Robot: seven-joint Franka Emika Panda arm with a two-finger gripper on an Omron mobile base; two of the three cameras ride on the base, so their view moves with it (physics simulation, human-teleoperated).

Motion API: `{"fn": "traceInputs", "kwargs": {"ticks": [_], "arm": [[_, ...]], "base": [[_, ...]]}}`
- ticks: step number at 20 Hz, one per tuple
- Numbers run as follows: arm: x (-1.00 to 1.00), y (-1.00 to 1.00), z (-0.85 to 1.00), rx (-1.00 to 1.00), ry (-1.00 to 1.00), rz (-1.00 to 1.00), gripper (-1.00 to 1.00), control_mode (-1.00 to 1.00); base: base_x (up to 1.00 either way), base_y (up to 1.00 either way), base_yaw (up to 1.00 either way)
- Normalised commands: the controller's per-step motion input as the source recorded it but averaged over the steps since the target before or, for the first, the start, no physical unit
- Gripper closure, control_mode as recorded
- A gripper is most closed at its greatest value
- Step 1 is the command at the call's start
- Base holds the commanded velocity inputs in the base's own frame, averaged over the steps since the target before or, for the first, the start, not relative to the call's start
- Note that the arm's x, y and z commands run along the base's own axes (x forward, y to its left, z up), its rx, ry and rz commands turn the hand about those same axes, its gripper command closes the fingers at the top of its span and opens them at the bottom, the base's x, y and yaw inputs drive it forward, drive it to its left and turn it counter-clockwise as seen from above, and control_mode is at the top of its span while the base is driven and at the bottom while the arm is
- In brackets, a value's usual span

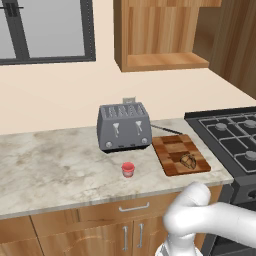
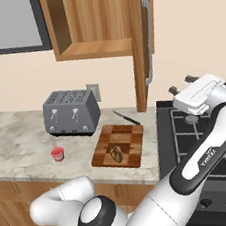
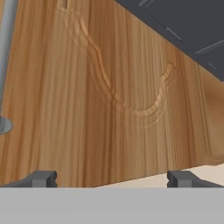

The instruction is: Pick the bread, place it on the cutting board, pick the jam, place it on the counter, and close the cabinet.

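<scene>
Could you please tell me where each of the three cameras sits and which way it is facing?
Left base view: behind the arm's left, looking down at the counter, toaster, jam and bread on the cutting board; white arm lower right.
Right base view: behind its right, same scene; arm rises lower left, gripper over the stove.
Hand view: faces the open cabinet door closely; finger tips at bottom.
Both base views share toaster, jam, board, cabinet.

arm raised to the right, hand [image 3: 112, 179] spread wide, empty
</scene>
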Motion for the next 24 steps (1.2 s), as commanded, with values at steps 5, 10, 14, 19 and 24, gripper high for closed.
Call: {"fn": "traceInputs", "kwargs": {"ticks": [5, 10, 14, 19, 24], "arm": [[0.16, 0.07, 0.00, 0.00, 0.00, 0.05, -1.00, -1.00], [0.18, 0.04, 0.00, 0.00, 0.00, 0.05, -1.00, -1.00], [0.17, 0.01, 0.00, 0.00, 0.00, 0.05, -1.00, -1.00], [0.17, 0.00, 0.00, 0.00, 0.00, 0.07, -1.00, -1.00], [0.12, 0.00, 0.00, 0.00, 0.00, 0.07, -1.00, -1.00]], "base": [[0.00, 0.00, 0.00], [0.00, 0.00, 0.00], [0.00, 0.00, 0.00], [0.00, 0.00, 0.00], [0.00, 0.00, 0.00]]}}
